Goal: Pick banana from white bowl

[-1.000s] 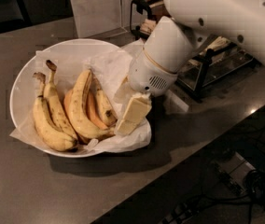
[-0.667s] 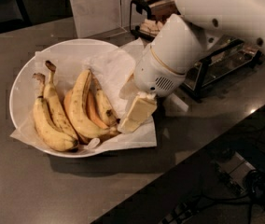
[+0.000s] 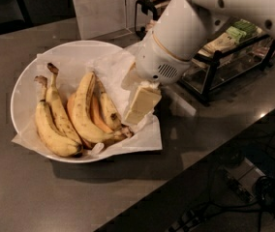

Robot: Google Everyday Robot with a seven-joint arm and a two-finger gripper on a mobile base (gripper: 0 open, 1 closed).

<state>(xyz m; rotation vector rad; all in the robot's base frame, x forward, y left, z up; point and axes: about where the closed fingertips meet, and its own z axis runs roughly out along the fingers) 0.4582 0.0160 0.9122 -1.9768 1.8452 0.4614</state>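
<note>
Rising slightly, hand [image 3: 141, 105] above white bowl [image 3: 28, 79] rim

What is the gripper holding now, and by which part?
Nothing appears to be held. The gripper hangs over the rim of the white bowl, beside the banana, which lies in the bowl among the other bananas.

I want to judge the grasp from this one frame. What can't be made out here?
Camera view:
- gripper, at the white bowl's right side beside the banana: its top is hidden by the arm's wrist housing; contact with the banana unclear.
- banana: left side hidden behind neighbouring bananas.
- bowl's right rim: covered by crinkled paper and the gripper.
- rack contents: partly behind the arm, too dim to name.
</note>
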